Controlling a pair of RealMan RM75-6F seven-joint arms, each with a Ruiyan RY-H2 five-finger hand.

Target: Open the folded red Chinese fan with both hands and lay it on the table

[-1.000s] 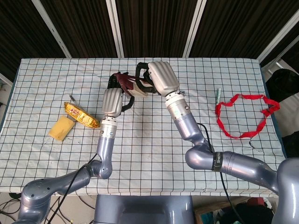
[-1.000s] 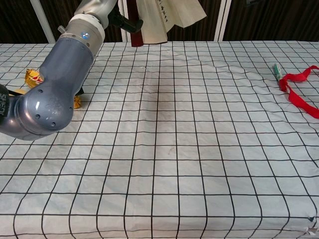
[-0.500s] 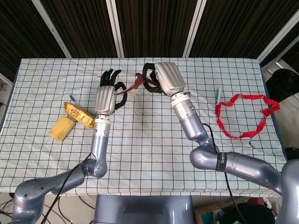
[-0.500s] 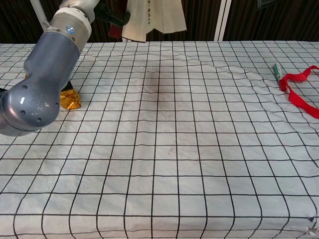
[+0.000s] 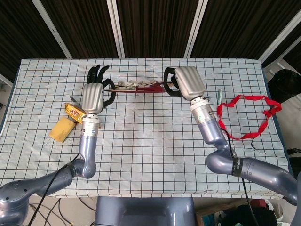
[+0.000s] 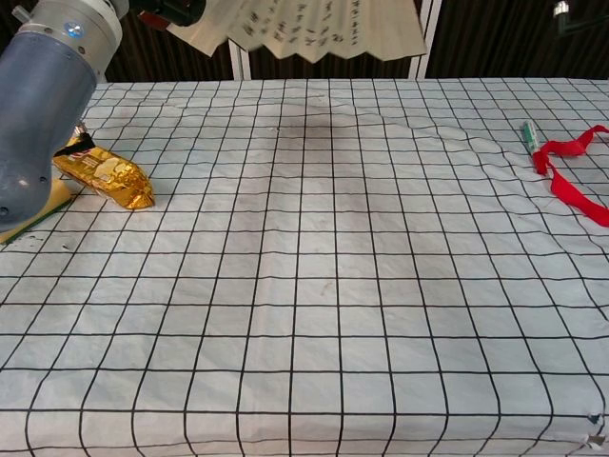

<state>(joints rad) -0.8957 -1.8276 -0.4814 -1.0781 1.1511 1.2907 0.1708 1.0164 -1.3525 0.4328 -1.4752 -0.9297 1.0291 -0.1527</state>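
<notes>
The fan is held in the air above the far middle of the table, spread wide between both hands. The head view shows it edge-on as a red rib with cream folds. In the chest view its cream pleated paper with black writing hangs at the top edge. My left hand pinches the fan's left end, its other fingers spread upward. My right hand grips the right end with curled fingers. The chest view shows my left arm at the top left.
A gold snack packet and a yellow flat piece lie at the left. At the right lie a green pen and a looped red ribbon. The checked cloth covers the table.
The hands have moved apart, left going left and right going right. The fan has spread from a bunched fold into a wide span.
</notes>
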